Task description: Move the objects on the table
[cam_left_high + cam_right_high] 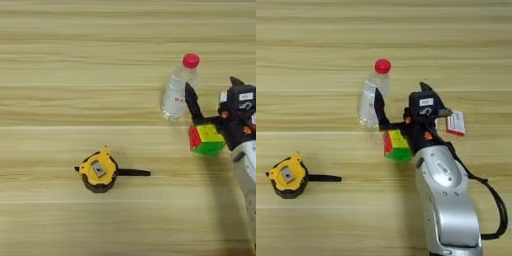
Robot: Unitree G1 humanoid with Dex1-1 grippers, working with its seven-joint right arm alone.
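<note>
Gripper (401, 107) fingers spread wide above puzzle cube (396, 145), holding nothing — cube, just beside bottle (372, 95), looks light, rigid — best pinched across flat faces.

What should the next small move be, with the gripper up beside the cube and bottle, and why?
Probably ease the right gripper left and shut it on the bottle. Its fingers stand open, one black finger crossing in front of the clear bottle, so bring that finger round the bottle's left side before closing.
</note>
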